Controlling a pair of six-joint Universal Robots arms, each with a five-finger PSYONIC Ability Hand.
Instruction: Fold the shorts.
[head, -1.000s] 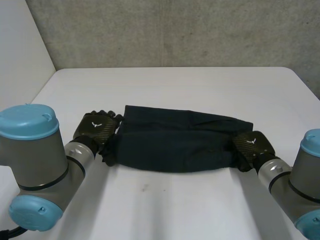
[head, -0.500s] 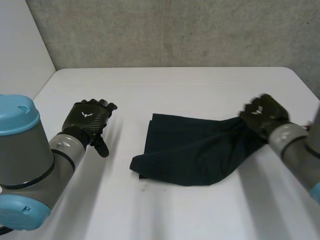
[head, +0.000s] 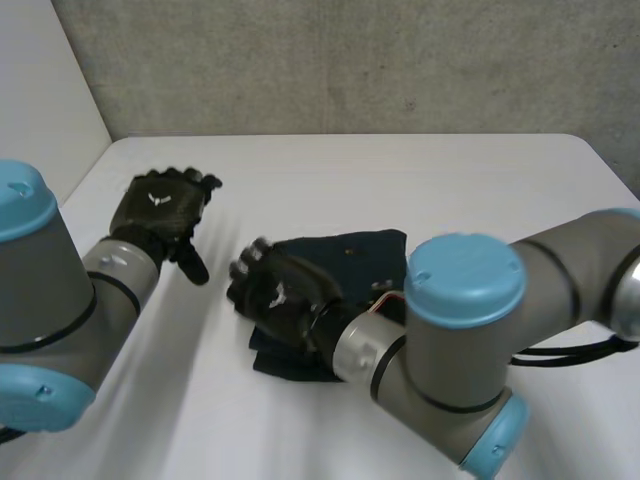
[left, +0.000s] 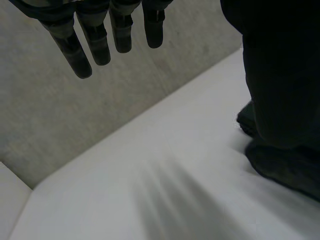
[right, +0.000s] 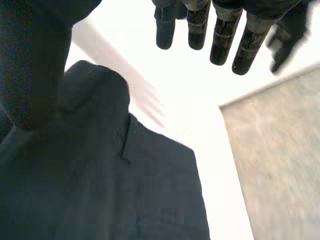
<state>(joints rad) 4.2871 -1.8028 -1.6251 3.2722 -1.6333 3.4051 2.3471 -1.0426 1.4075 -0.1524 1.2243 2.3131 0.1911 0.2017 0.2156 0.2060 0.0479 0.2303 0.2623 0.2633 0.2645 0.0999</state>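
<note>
Folded dark shorts (head: 350, 255) lie in the middle of the white surface (head: 420, 180), with free room on every side.
The right arm (head: 460, 330) crosses above them; the right robot hand (head: 278, 296) is over their left end, fingers straight, gripping nothing. The left robot hand (head: 160, 208) hangs well apart, open and empty.

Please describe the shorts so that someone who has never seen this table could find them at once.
On the white table, look near the middle, partly under the right hand. The shorts lie there as a dark navy folded bundle. Unlike the hard black hands, they are soft cloth lying flat, and the left hand is well apart from them.
</note>
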